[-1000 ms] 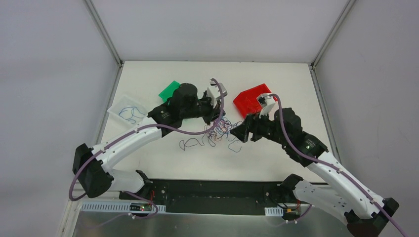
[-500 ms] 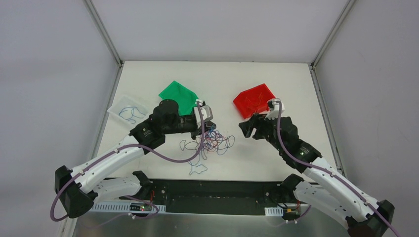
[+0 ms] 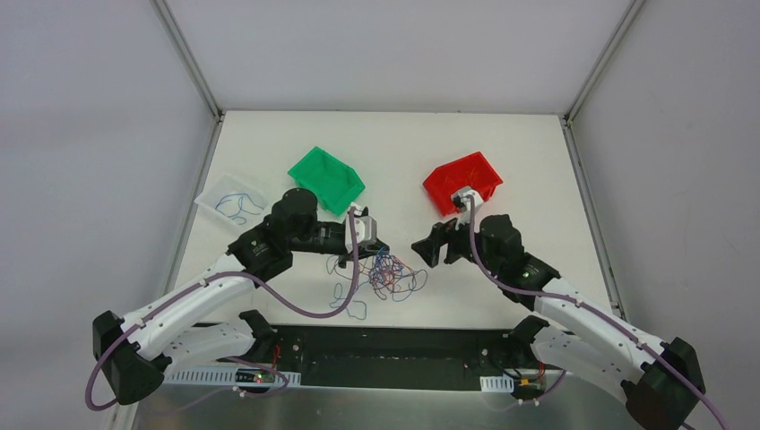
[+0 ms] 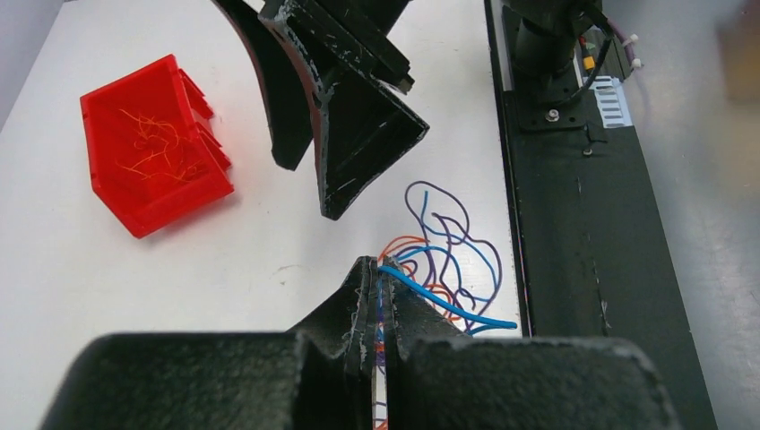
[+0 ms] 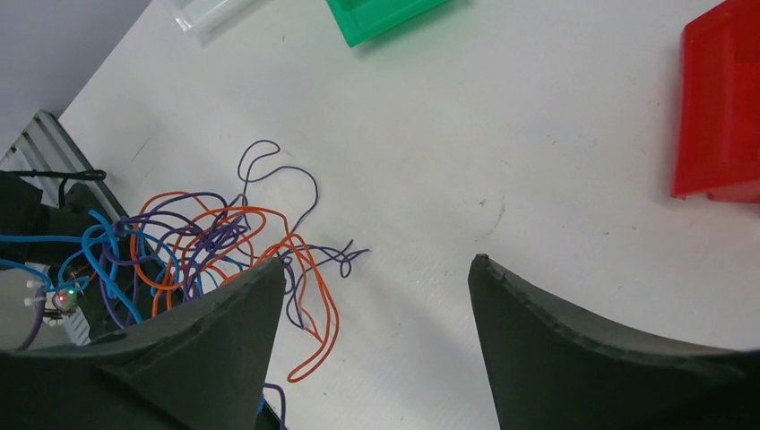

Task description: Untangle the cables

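Note:
The cables point(image 3: 391, 274) hang from my left gripper as a small tangle of blue, purple and orange wires over the middle of the table, toward its near edge. My left gripper point(image 3: 379, 248) is at the tangle's far left edge, shut on a blue cable point(image 4: 448, 307) and a few strands beside it. In the left wrist view its tips point(image 4: 381, 269) pinch these wires. My right gripper point(image 3: 427, 251) hovers just right of the tangle, open and empty. In the right wrist view its fingers point(image 5: 376, 264) frame bare table, and the tangle point(image 5: 202, 242) hangs by the left finger.
At the back stand a green bin point(image 3: 327, 177) and a red bin point(image 3: 462, 179) holding orange strands point(image 4: 152, 148). A clear tray point(image 3: 231, 204) at the left holds a blue cable. A black rail point(image 3: 394, 345) runs along the near edge.
My left gripper has drawn back toward the near edge, dragging the tangle with it. The right gripper has opened a little wider and moved lower.

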Tool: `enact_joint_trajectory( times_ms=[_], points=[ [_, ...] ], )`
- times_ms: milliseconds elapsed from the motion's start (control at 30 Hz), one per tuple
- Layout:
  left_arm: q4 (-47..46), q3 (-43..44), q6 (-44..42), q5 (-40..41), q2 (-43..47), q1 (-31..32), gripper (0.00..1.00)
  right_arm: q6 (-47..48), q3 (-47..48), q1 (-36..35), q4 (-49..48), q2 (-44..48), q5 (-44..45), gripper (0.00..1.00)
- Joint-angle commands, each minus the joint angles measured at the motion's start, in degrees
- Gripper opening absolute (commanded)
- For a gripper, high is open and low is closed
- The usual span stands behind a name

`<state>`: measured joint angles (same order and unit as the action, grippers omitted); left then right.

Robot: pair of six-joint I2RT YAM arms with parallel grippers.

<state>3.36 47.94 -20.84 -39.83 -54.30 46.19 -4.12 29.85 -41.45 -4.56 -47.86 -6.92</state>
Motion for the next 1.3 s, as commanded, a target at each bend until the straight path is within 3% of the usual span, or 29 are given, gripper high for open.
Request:
enact_joint_trajectory(
  times_ms=[0, 400, 567, 733, 900, 1033, 1267],
  points=[
    [-0.5, -0.6, -2.8, -4.5, 1.6, 0.4, 0.00, 3.8, -1.2, -0.1, -7.3, -0.7, -5.0, 0.78],
    [0.8, -1.1, -1.9, -7.8, 3.7, 0.4, 0.00, 5.3, -3.6, -1.0, -12.8, -3.6, -6.8, 0.74],
    [0.8, -0.2, -1.7, -9.7, 2.8, 0.4, 0.00, 5.5, -2.4, -1.8, -14.9, -6.7, -14.4, 0.68],
    [0.8, -0.1, -1.8, -8.3, 1.5, 0.4, 0.00, 4.3, -2.0, -2.5, -17.9, -6.3, -19.9, 0.69],
    [0.9, -0.4, -2.2, -5.5, 1.0, 0.4, 0.00, 2.5, -0.6, -2.5, -13.9, -2.1, -19.2, 0.69],
    [0.9, -0.4, -2.6, -3.3, 0.7, 0.5, 0.00, 0.5, 2.4, -2.5, -8.1, -0.5, -24.1, 0.68],
    [0.9, -0.1, -2.8, -3.1, 0.4, 0.4, 0.00, -2.3, 3.0, -4.3, -8.8, -2.7, -25.6, 0.65]
  ],
)
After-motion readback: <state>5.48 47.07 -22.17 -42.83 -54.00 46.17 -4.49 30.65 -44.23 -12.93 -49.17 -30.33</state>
